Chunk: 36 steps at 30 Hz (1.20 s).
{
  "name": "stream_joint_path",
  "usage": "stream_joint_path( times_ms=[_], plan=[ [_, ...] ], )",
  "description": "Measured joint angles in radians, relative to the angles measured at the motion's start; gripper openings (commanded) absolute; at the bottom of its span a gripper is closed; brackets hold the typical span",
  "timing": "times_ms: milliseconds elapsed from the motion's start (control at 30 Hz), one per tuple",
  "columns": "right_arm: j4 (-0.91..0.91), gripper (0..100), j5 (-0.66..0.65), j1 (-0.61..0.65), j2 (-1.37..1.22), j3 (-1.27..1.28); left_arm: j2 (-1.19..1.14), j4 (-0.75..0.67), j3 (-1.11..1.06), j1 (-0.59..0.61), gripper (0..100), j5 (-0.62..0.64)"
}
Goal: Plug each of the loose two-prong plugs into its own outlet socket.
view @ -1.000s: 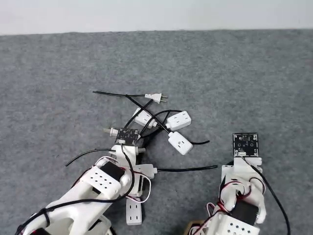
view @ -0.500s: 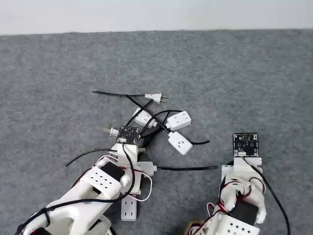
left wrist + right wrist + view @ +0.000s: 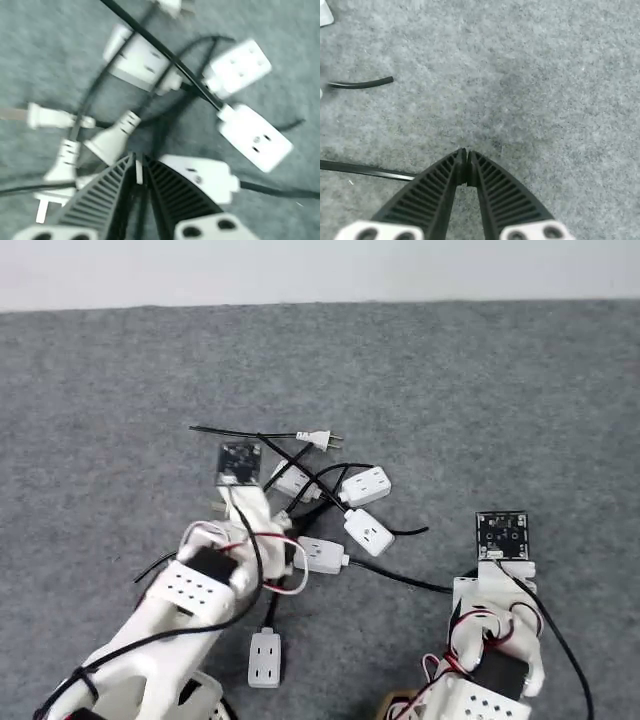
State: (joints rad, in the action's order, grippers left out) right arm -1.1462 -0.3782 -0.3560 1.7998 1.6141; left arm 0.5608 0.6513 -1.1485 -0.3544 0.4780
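My left gripper (image 3: 139, 164) is shut, with a thin white piece and a black cord pinched between its fingers. It sits at the near edge of a tangle of white plugs and sockets on the grey carpet. One white socket block (image 3: 200, 175) (image 3: 322, 553) lies right beside it, and loose two-prong plugs (image 3: 112, 140) (image 3: 50, 117) lie just ahead. Farther on are three more sockets (image 3: 292, 480) (image 3: 365, 485) (image 3: 368, 530) and a plug (image 3: 318, 439). My right gripper (image 3: 466, 154) is shut on nothing above bare carpet.
Another white socket (image 3: 265, 658) lies alone near the front edge, its cord running up toward the left arm (image 3: 190, 590). A black cable (image 3: 400, 578) crosses toward the right arm (image 3: 495, 640). A pale wall borders the carpet's far edge.
The left arm has moved away from the front edge toward the tangle, dragging the nearby socket block and its cable along. The front socket has barely shifted. The right arm stayed still.
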Motion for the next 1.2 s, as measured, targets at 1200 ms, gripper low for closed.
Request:
stream_joint_path(
  times_ms=[1200],
  plan=[
    [0.000,0.9,0.000,0.000,0.000,0.000,-0.061,0.270,-0.110,-0.153,1,0.025]
  ],
)
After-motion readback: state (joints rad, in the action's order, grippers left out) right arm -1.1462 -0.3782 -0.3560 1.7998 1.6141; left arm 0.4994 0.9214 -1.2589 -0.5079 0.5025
